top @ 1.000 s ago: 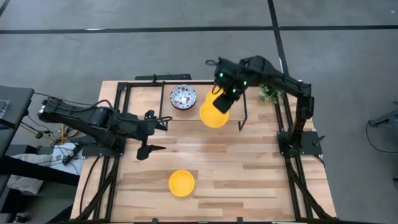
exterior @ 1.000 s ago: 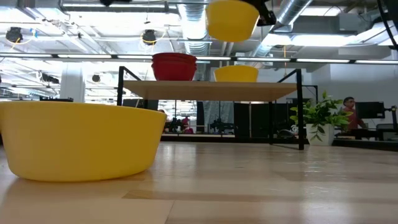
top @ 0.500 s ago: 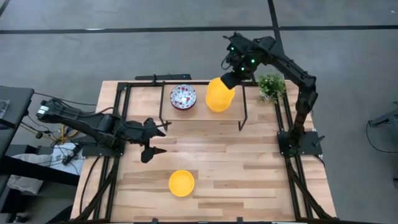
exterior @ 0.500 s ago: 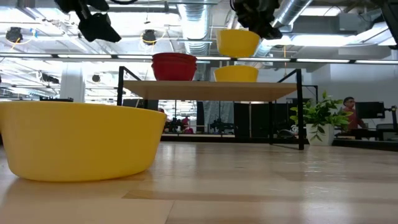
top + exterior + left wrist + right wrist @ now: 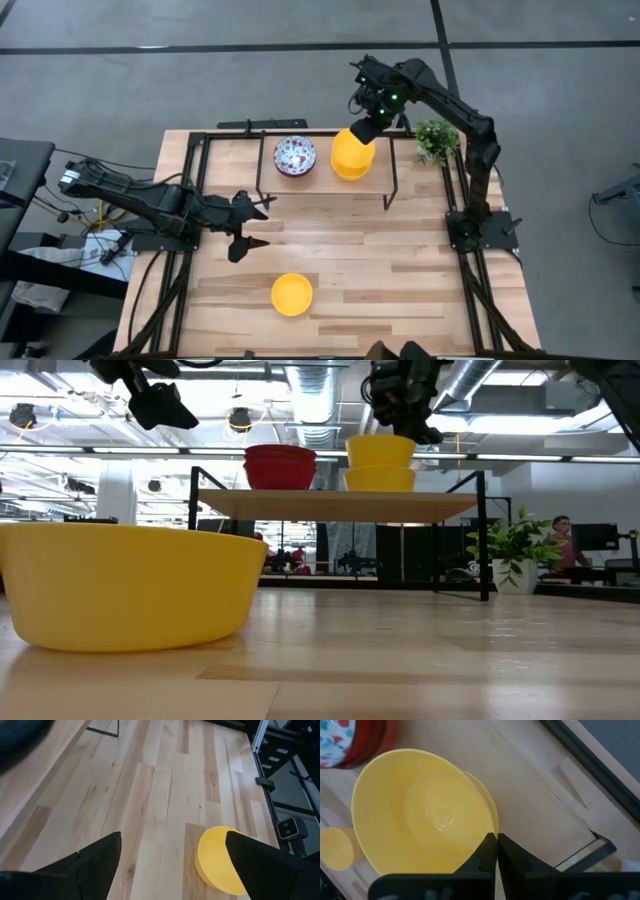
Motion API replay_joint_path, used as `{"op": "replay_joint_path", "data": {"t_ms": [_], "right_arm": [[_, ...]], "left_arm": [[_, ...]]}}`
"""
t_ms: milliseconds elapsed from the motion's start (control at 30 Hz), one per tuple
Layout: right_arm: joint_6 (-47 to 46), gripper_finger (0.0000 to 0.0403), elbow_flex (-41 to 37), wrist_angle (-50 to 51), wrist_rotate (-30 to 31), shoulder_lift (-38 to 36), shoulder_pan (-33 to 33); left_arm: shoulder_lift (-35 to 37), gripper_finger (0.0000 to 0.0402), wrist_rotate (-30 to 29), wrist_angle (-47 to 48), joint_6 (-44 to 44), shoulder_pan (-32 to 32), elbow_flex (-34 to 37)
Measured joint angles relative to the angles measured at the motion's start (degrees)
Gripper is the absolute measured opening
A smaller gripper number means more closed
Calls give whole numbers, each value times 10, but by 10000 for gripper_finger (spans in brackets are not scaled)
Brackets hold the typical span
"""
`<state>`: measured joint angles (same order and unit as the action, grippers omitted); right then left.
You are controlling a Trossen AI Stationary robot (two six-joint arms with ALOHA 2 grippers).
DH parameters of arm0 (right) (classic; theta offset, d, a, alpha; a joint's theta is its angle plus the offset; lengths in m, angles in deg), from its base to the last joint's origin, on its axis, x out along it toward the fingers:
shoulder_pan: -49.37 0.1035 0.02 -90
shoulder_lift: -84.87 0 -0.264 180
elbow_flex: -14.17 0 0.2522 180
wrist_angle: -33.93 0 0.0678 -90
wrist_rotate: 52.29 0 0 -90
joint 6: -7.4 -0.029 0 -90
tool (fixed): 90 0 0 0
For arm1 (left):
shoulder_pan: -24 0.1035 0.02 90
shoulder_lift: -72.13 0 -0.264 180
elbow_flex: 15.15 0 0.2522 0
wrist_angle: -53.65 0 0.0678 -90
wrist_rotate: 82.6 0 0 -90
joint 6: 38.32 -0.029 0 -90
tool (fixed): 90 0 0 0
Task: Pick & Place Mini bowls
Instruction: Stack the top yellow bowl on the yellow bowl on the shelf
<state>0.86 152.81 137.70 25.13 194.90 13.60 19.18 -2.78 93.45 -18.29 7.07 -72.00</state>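
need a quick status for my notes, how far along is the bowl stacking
Done: the floral bowls are stacked on the shelf, and one yellow bowl sits there beside them.

In hand: the right gripper is shut on the rim of a second yellow bowl, which sits in or just above that one.

Left: the last yellow bowl is on the table; the open left gripper hovers near it.

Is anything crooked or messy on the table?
Nothing spilled or broken. The right end effector is shut on the rim of a yellow bowl, setting it into another yellow bowl on the shelf. It sits slightly tilted because it is not released yet.
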Motion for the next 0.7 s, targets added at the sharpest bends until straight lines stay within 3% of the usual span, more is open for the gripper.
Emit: {"op": "replay_joint_path", "data": {"t_ms": [700], "right_arm": [[36,0,0,0,9,18,-2]], "left_arm": [[0,356,0,-12,0,0,0]]}}
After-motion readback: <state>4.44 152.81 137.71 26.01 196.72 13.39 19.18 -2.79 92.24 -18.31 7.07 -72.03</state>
